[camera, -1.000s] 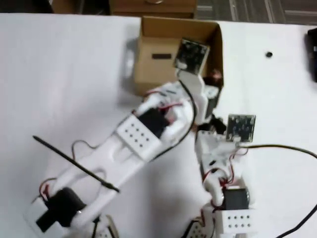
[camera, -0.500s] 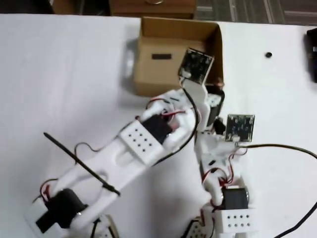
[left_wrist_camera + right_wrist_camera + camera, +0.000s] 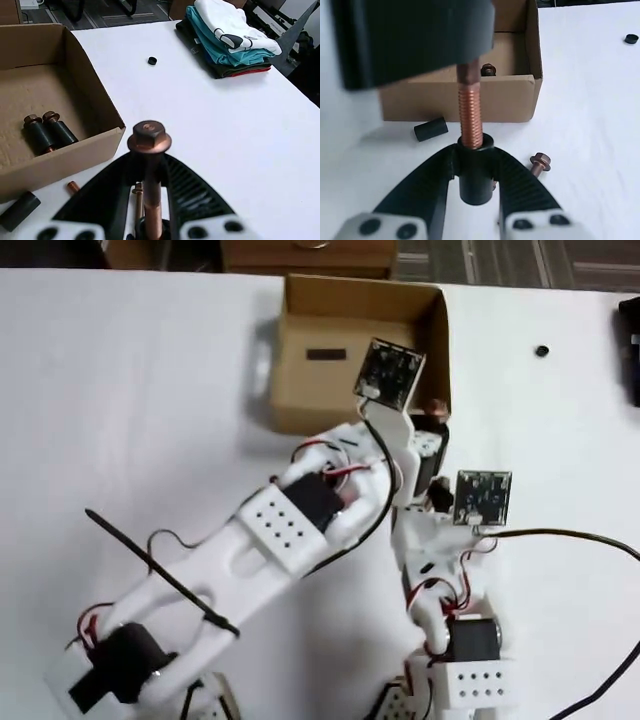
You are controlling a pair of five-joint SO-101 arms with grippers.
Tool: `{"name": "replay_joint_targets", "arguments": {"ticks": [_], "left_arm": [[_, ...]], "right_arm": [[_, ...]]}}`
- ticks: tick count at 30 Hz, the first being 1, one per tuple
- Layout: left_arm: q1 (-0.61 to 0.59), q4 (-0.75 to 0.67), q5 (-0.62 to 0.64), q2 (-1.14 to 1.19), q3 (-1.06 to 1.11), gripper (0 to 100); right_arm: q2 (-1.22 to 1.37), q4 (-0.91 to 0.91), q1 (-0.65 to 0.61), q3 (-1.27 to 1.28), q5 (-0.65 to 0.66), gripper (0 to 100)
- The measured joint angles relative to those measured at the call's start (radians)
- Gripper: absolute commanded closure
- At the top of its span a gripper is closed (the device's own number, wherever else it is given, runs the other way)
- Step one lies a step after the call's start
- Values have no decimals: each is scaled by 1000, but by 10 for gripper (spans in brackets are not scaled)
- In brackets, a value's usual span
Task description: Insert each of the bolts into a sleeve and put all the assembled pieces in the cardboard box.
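left gripper (image 3: 149, 167) clamped on copper bolt (image 3: 149, 139), threaded tip sits in black sleeve (image 3: 475, 184) pinched by right gripper (image 3: 476, 159), just in front of cardboard box (image 3: 92, 97). two assembled pieces (image 3: 47, 132) lie inside box. spare sleeve (image 3: 430, 129) and spare bolt (image 3: 539, 163) on table (image 3: 600, 100) beside it.

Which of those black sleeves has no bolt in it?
The loose sleeve lying on the table outside the cardboard box. The boxed sleeves carry bolts; the held sleeve, in the right gripper's fingers, has a bolt entering.
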Motion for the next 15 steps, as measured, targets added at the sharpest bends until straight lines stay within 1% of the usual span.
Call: {"name": "replay_joint_targets", "arguments": {"ticks": [10, 15], "left_arm": [[-3, -43, 2, -11, 44, 978], [-25, -48, 0, 5, 44, 978]], "right_arm": [[2, 2, -2, 2, 0, 980], [2, 2, -2, 2, 0, 980]]}}
